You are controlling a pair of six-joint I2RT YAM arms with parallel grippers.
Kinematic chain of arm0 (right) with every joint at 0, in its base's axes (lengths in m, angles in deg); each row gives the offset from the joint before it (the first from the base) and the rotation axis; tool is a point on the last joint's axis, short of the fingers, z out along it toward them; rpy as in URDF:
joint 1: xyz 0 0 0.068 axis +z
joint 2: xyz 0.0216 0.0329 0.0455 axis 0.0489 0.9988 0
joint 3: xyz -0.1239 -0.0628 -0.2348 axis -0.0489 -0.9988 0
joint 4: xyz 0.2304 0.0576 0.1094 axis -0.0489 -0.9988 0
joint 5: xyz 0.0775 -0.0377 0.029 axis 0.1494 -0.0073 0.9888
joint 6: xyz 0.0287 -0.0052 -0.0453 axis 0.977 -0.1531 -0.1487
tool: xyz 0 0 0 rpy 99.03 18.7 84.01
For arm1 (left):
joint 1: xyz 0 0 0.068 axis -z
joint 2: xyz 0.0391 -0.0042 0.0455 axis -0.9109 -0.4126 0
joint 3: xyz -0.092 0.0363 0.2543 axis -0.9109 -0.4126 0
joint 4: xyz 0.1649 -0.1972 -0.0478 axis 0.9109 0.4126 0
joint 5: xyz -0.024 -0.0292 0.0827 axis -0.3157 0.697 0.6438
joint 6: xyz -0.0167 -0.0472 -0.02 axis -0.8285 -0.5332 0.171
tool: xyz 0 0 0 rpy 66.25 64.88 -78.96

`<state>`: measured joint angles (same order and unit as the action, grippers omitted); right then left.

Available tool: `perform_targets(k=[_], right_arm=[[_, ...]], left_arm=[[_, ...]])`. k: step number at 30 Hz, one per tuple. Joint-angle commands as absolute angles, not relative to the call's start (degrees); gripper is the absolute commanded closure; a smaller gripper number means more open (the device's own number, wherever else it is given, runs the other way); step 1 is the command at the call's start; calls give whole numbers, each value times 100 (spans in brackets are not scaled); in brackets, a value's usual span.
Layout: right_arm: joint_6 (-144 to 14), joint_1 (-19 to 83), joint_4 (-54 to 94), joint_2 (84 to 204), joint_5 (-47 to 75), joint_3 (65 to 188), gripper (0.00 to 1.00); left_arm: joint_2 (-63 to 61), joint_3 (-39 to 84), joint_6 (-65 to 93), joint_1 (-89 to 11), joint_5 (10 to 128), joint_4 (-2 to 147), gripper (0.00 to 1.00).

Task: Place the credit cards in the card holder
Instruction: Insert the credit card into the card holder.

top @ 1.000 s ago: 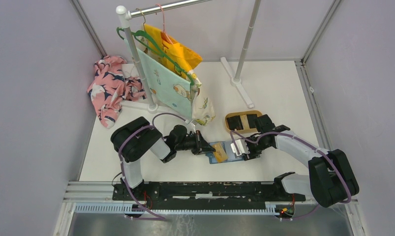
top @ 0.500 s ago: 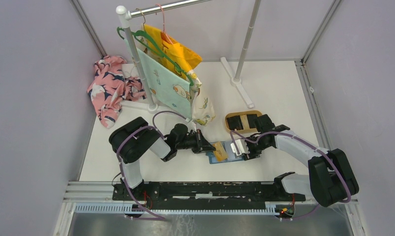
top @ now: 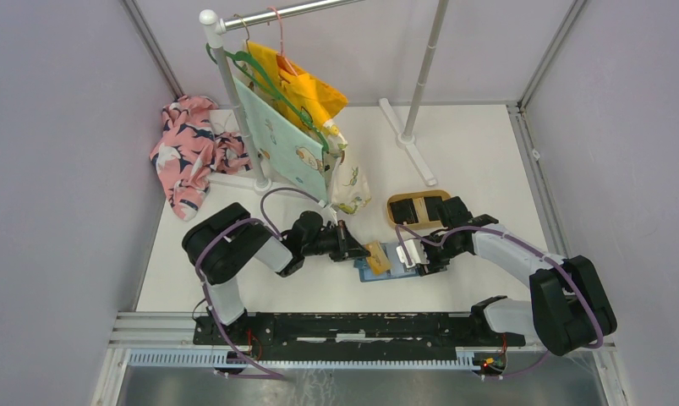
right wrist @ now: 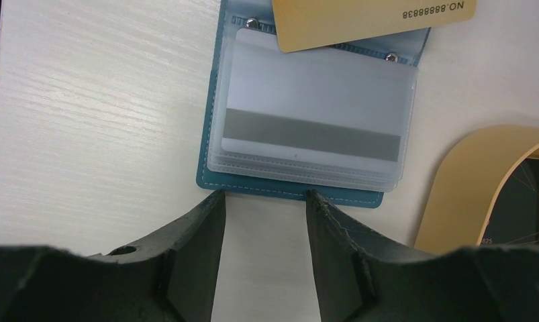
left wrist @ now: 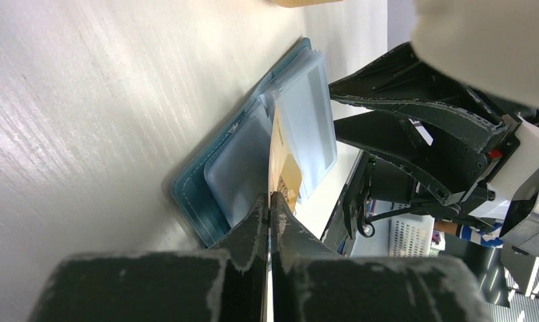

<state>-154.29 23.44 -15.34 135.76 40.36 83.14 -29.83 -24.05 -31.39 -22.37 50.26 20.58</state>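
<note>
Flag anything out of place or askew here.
A pink floral garment lies crumpled beside the rack while others hang. The gold card in the left gripper sits skewed across the edge of the open wallet, not in a slot.

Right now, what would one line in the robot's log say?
left gripper: shut on gold card | card: over open card holder | right gripper: open, at holder's edge | tray: dark cards inside

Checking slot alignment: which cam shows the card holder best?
Right wrist: the card holder lies open, clear sleeves face-on. Left wrist shows it obliquely behind the gold card pinched in the left gripper. Top view: small, partly covered.
</note>
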Motion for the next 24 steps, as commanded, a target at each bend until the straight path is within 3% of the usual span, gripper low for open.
perform_targets(k=[1, 24], right_arm=[[-15446, 2403, -1659, 13742, 3742, 8223, 46], [-15454, 2415, -1690, 13776, 3743, 8232, 46]], left_arm=[[-2785, -2240, -2664, -2198, 5314, 2250, 98], [-2556, -2215, -2368, -2197, 5498, 2745, 98]])
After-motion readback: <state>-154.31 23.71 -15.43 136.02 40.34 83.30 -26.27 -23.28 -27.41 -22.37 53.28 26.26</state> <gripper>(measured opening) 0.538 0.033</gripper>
